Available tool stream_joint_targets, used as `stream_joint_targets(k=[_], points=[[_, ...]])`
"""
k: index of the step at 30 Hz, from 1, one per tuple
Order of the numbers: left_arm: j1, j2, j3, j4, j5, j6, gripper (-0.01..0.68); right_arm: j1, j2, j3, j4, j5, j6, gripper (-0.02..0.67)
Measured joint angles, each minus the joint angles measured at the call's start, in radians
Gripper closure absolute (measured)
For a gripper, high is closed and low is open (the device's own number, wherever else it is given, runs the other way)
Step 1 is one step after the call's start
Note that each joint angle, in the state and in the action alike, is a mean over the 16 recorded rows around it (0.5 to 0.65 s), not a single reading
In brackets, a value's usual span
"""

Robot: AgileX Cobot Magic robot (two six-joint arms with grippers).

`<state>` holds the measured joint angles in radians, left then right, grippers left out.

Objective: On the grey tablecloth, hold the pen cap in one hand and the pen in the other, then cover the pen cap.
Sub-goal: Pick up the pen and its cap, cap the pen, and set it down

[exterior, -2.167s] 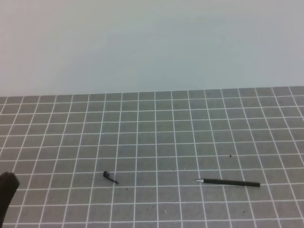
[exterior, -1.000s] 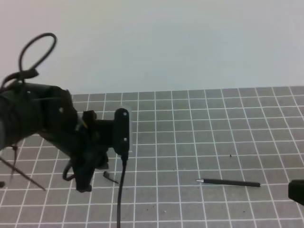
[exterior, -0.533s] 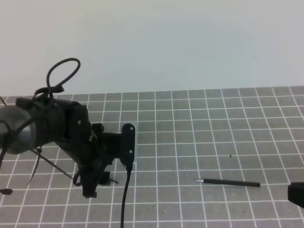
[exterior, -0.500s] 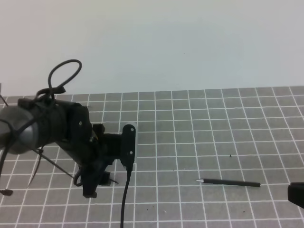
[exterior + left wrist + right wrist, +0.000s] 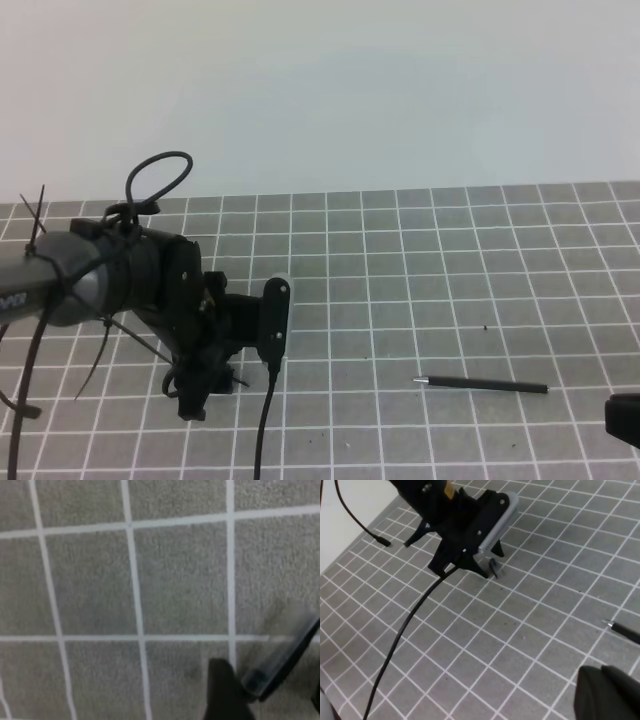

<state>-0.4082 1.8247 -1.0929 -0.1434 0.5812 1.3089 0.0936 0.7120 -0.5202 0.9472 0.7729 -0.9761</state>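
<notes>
The black pen (image 5: 480,384) lies flat on the grey tablecloth (image 5: 400,260) at the right, its silvery tip pointing left. At the left, my left gripper (image 5: 212,390) is down over the pen cap (image 5: 240,381), and only the cap's thin clip shows there. The left wrist view has the blurred black pen cap (image 5: 280,665) lying on the cloth between the open fingers (image 5: 225,692). In the right wrist view the pen cap (image 5: 494,570) sits under the left arm's tip and the pen's tip (image 5: 622,629) is at the right edge. My right gripper (image 5: 625,420) hangs shut at the lower right, short of the pen.
A black cable (image 5: 262,430) hangs from the left arm to the front edge, and cable loops stand above the arm. A few dark specks (image 5: 486,327) dot the cloth. A pale wall rises behind the cloth's far edge.
My left arm has come further right and lower over the pen cap. The pen has stayed where it was, and my right gripper has moved slightly toward the front edge.
</notes>
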Motion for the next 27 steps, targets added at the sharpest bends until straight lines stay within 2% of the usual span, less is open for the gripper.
stream_joint_targets(k=[9, 13, 20, 27], points=[[0.0, 0.01, 0.0, 0.008, 0.034, -0.028, 0.597, 0.0, 0.0, 0.0, -0.003, -0.001, -0.002, 0.657], [0.0, -0.004, 0.0, 0.013, 0.056, -0.04, 0.66, 0.0, 0.01, -0.004, -0.009, -0.005, -0.007, 0.657], [-0.001, -0.07, 0.0, 0.004, 0.098, -0.063, 0.673, 0.001, 0.088, -0.089, -0.094, 0.018, -0.037, 0.657], [-0.021, -0.188, 0.0, -0.033, 0.168, -0.091, 0.673, 0.04, 0.269, -0.293, -0.269, 0.104, -0.102, 0.657]])
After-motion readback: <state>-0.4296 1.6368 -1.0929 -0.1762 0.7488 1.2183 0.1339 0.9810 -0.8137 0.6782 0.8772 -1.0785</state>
